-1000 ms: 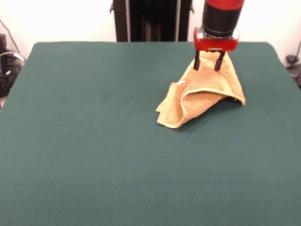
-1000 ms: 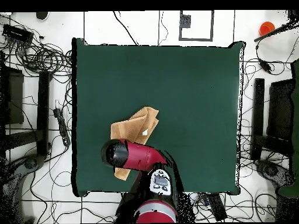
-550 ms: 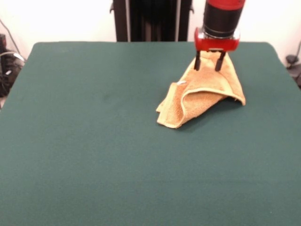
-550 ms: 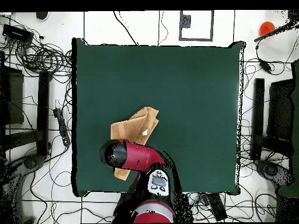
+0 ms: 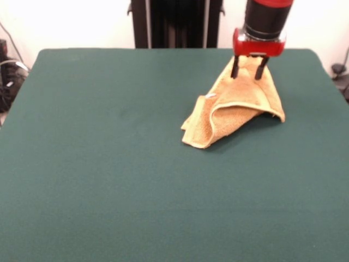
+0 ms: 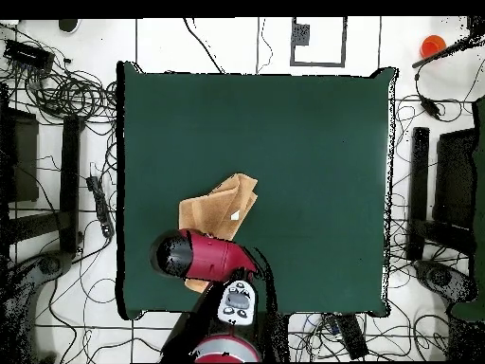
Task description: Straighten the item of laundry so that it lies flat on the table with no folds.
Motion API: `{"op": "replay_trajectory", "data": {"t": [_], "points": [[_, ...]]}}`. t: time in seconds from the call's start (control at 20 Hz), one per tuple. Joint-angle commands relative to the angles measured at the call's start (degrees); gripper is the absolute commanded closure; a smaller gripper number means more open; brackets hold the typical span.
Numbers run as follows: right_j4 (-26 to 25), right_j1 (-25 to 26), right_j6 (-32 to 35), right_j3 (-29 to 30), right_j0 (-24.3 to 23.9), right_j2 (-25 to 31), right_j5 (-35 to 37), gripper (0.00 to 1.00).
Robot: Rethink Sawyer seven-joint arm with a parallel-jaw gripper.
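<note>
**Gripper poised over the towel's far corner**

The gripper (image 5: 250,67) hung with its two dark fingers (image 5: 235,67) apart and pointing down, their tips at the top edge of the towel (image 5: 234,112) and holding nothing. Whether the tips touched the cloth could not be told from the front view; from above, the red arm (image 6: 204,256) covered that end of the towel only partly.

The towel lay on the table (image 5: 109,164), toward the right in the front view and near the far edge. It was folded over itself into a rough triangle: a rounded flap doubled across the middle, a thick corner pointing toward the camera, and a small white label (image 5: 210,96) showing on the left edge. From above, the exposed part reached away from the arm toward the table's middle.

The step in hand looked like taking a hold on the far corner. To do it well, the fingers should probably close on a single layer at the hem rather than the doubled part, then lift only enough to let the flap fall open, pulling away from the fold. Much open table lay on the left side.
</note>
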Motion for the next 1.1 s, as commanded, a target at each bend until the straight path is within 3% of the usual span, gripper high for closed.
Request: {"op": "replay_trajectory", "data": {"t": [0.05, 0.15, 0.3, 1.1], "points": [[7.0, -0.4, 18.4, -2.2, 1.3, 3.2, 1.0, 0.0], [8.9, -0.9, 17.8, -0.2, -1.7, 8.2, -1.4, 0.0], [10.0, -0.4, 17.3, 0.5, -2.8, 10.1, -3.8, 0.0], [12.0, 0.4, 16.9, 0.1, -2.2, 8.2, -6.1, 0.0]]}}
